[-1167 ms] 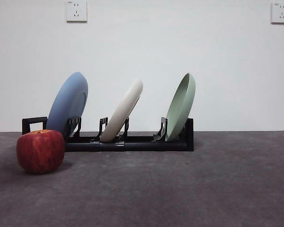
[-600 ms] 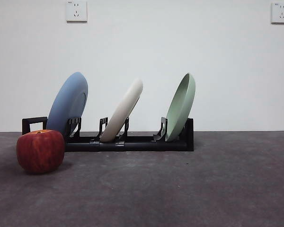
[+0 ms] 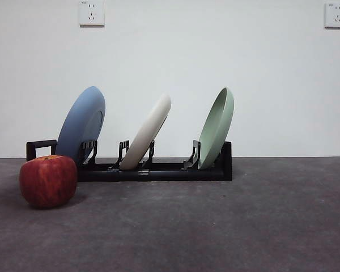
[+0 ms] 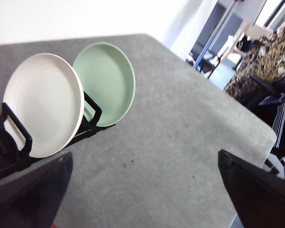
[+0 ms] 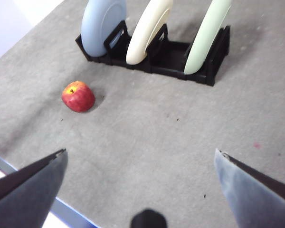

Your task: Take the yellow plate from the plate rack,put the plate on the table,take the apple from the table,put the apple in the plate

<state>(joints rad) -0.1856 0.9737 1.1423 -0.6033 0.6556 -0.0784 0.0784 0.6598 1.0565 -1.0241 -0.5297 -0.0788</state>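
Comparing with earlier frame: nothing has shifted
Yellow plate: on edge in middle slot of plate rack, top leaning toward green plate, blue plate on its other side
Apple: on table near rack's handle end, stem dip up
Left gripper: jaws spread, empty, above table, plate just ahead
Right gripper: jaws spread, empty, rack and apple well ahead

Even soft light, faint shadows, blurred wrist views
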